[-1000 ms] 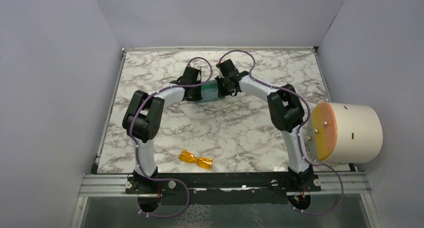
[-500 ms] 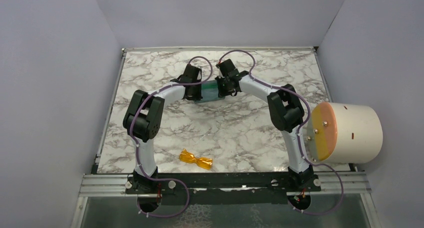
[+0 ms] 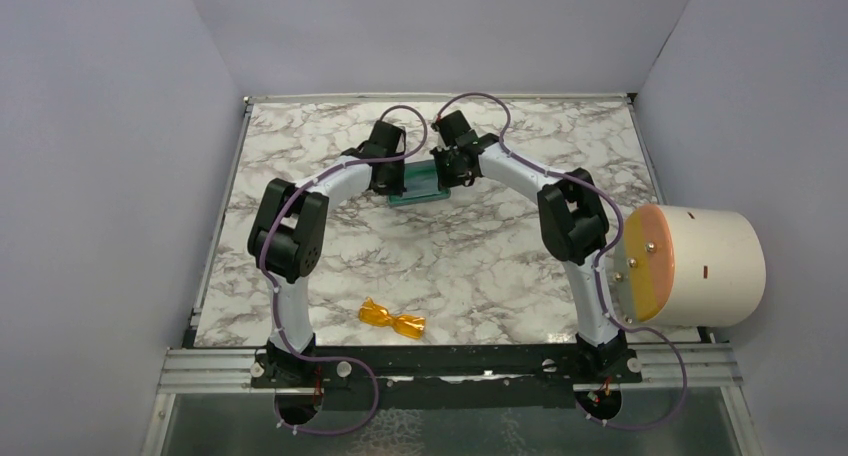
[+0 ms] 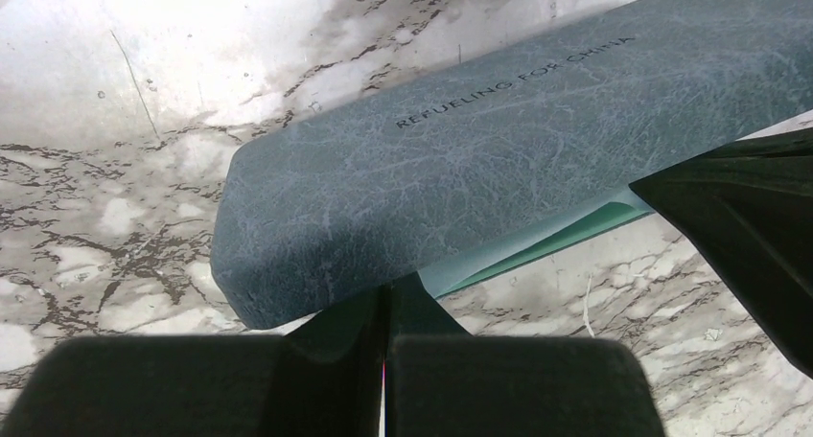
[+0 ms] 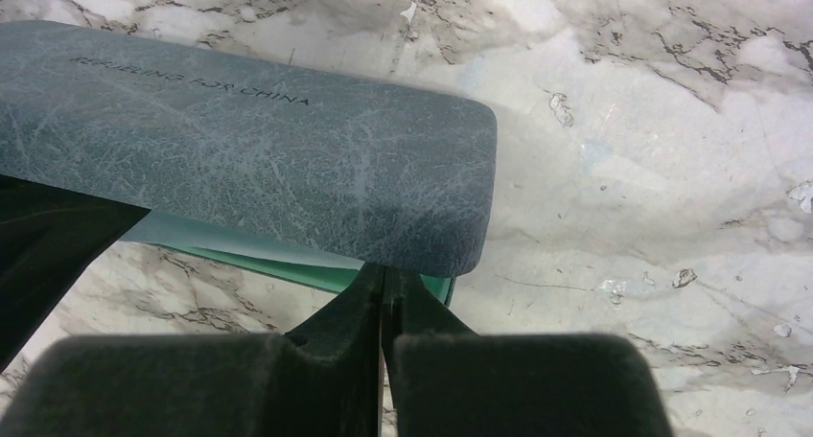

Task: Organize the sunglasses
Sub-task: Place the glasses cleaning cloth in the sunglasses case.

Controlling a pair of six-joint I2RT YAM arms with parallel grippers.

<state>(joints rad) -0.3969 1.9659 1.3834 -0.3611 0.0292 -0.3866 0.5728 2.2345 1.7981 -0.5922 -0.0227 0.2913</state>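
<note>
The sunglasses (image 3: 392,319), a small folded amber pair, lie near the table's front edge, far from both grippers. The blue-grey case (image 3: 421,182) sits at the far middle, its lid (image 4: 499,140) raised a crack above the teal inside (image 5: 316,269). My left gripper (image 3: 397,182) is shut, and its joined tips (image 4: 388,291) are wedged under the lid's left end. At the lid's right end (image 5: 383,188) my right gripper (image 3: 451,172) is also shut, its tips (image 5: 388,282) pushed in under the lid. Nothing is clamped between either pair of jaws.
A white cylinder with an orange face (image 3: 690,264) stands off the table's right edge beside the right arm. Grey walls close in the marble table (image 3: 480,266) on three sides. A pale blue sheet (image 4: 537,238) shows inside the case under the lid.
Both wrists have risen slightly, and the case's lid has lifted, so more of the teal inside shows. The sunglasses have not moved.
</note>
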